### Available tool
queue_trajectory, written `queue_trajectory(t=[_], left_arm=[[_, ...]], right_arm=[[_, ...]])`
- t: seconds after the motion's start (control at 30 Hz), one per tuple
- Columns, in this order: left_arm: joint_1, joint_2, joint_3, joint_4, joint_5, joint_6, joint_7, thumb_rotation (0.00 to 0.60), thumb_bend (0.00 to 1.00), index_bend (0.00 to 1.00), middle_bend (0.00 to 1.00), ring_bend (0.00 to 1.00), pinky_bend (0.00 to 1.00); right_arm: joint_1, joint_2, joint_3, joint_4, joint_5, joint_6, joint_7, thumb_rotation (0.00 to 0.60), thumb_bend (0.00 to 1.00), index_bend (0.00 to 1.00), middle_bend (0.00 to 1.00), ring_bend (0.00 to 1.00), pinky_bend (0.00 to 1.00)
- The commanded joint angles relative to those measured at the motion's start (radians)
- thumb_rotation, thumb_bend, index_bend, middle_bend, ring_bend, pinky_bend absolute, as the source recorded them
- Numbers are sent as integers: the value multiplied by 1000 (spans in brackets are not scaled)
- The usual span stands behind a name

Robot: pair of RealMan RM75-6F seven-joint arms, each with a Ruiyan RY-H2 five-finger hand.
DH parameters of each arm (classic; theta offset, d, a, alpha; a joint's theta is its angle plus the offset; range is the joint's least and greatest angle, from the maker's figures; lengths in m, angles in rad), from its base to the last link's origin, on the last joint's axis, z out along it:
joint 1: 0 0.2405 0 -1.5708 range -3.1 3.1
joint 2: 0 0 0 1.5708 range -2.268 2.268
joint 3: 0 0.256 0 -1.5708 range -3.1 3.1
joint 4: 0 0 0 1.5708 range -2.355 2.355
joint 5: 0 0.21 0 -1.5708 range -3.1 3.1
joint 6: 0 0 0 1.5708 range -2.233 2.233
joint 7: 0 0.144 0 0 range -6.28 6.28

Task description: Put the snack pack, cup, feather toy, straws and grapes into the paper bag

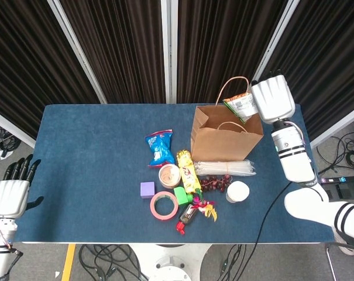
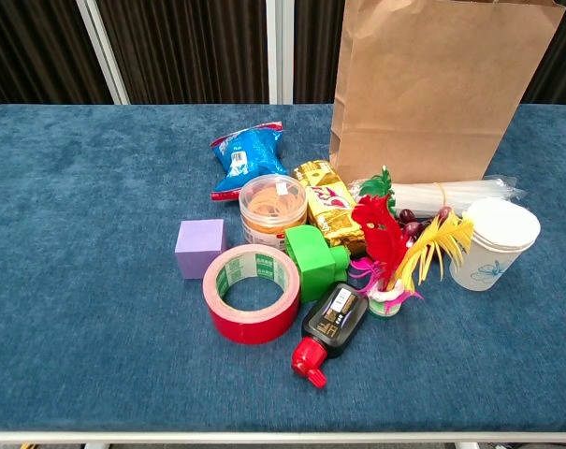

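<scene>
A black plastic bottle with a red cap [image 2: 327, 327] lies on its side at the near edge of a cluster on the blue felt-covered table [image 2: 86, 281], beside a red roll of tape [image 2: 252, 294] lying flat and a soft-looking purple foam cube [image 2: 200, 249]. Just behind them stand a green plastic block [image 2: 314, 260] and the feather toy [image 2: 395, 248], its red, green and yellow plumes fanning up from a small base, with the white paper cup [image 2: 489, 245] upright just to its right. A clear round tub of rubber bands [image 2: 272, 207], a crinkled gold foil packet [image 2: 327, 206] and a blue foil snack bag [image 2: 249, 151] sit farther back, while the dark grapes [image 2: 412, 221] nestle against the clear-wrapped bundle of straws [image 2: 446, 195], which lies along the foot of the brown paper bag [image 2: 442, 89]. The bag stands upright with its mouth open, apparently so items can be dropped in from above. Over that mouth the right hand [image 1: 271, 100] grips the green and white snack pack [image 1: 240, 105], its glossy film hanging at the bag's far right corner beside the looped handle, seemingly poised for release. The cup, feather toy, straws and grapes wait untouched on the table. The left hand [image 1: 11, 193] hangs off the table's near left corner, fingers apart and holding nothing.
</scene>
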Motion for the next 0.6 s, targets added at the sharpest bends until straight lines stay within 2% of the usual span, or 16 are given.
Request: queue_trajectory(t=[0.03,0.17,0.33,0.43,0.6], left_arm=[[2,-1,3,6,1,1,-7,600,2,149,66,14,130],[2,-5,6,14,1,-2,-14,600,3,148,66,14,130],[3,-9,6,25,-4,-6,-20,600,3,149,66,14,130],[5,-10,6,30,-5,-4,-27,600,3,149,66,13,130],[7,-11,7,36,-5,-3,-39,600,3,149,66,14,130]], right_arm=[[8,-5,-11,3,-4,-10,2,600,195,683,558,452,459],[18,-1,-25,-7,-3,-32,6,600,126,629,508,376,371],[45,17,-38,-34,45,-59,-42,600,44,492,388,172,159],[59,16,-37,-44,54,-49,-54,600,35,448,355,138,123],[71,10,-45,-54,64,-36,-63,600,36,419,349,134,121]])
